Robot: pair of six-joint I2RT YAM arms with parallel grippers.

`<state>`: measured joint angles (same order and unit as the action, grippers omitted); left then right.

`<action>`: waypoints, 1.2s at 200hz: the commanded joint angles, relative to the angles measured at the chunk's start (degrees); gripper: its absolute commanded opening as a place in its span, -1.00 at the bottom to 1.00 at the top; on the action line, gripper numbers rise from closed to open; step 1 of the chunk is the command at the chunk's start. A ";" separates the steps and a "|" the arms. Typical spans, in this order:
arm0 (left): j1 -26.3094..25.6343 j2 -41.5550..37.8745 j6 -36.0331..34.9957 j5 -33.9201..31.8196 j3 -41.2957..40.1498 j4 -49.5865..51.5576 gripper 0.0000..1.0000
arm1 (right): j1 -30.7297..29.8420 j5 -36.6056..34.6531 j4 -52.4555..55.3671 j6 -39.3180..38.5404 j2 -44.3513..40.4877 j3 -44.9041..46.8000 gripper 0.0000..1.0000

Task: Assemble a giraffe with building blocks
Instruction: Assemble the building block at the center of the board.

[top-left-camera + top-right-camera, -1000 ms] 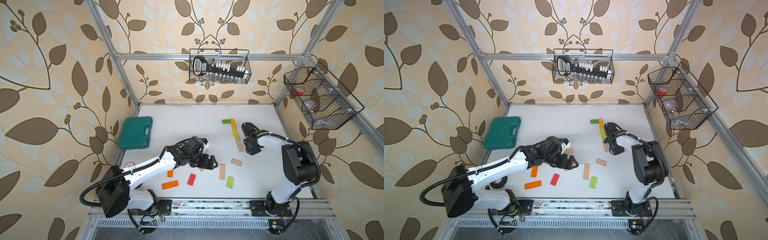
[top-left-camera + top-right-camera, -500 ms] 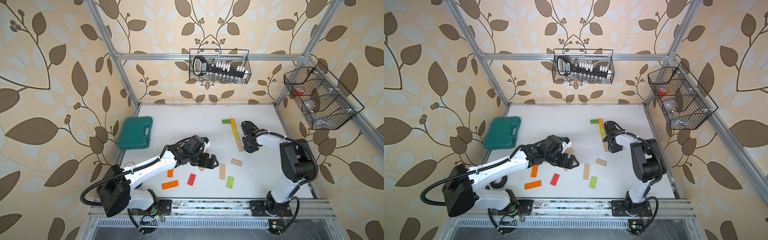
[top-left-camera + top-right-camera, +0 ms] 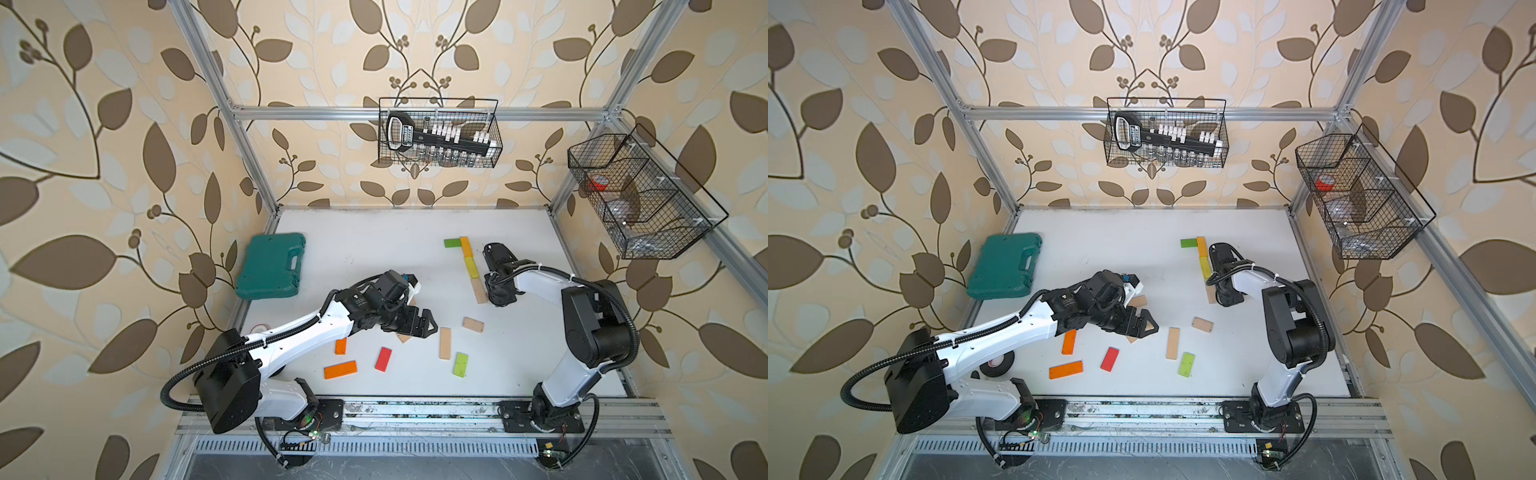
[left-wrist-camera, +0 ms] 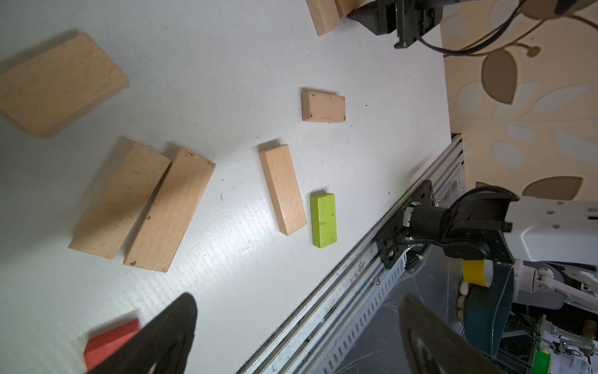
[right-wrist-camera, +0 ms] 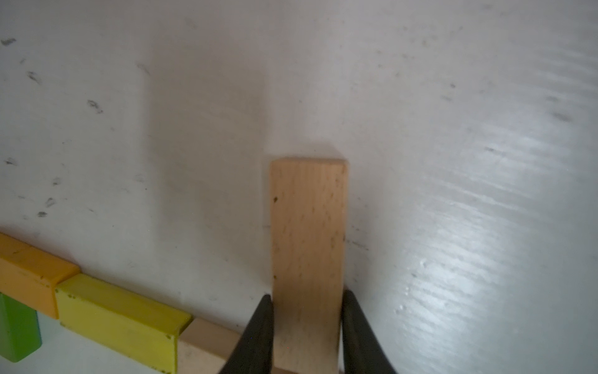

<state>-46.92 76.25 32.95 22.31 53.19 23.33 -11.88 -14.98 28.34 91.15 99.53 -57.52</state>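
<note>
Beige wood showed clearly in the right wrist view, where a plank (image 5: 309,243) was clenched at its sides by the right hand (image 5: 307,296), close over the white surface (image 5: 453,194) near a yellow plank (image 5: 119,320) (both top views hid it beneath that hand). The left hand (image 4: 299,301) hung released and empty near a red plank (image 4: 110,340).

In a top view the left end effector (image 3: 427,322) hovers, jaws spread, over a half-hidden beige plank (image 3: 404,337) peeking out beneath it. Past its tips lie a long beige plank (image 3: 445,343) and a lime plank (image 3: 460,364). The right end effector (image 3: 498,296) points down at the table (image 3: 374,257), just beside the beige end (image 3: 479,291) of a coloured plank row (image 3: 471,268).
</note>
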 commanded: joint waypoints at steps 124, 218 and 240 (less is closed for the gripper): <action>-0.11 -2.95 -1.44 -0.60 0.61 0.35 0.95 | -0.87 3.56 1.46 12.68 -1.70 3.64 -0.54; -0.11 -3.47 -1.38 -0.67 0.42 0.40 0.95 | -1.06 4.08 1.28 14.45 -2.27 4.25 -0.54; -0.11 -3.56 -1.38 -0.70 0.27 0.40 0.95 | -1.21 4.26 1.24 14.66 -2.14 4.25 -0.53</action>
<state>-46.92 74.67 32.93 22.04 53.19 23.81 -12.53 -14.17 27.07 94.72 97.38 -55.07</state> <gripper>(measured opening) 0.975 0.240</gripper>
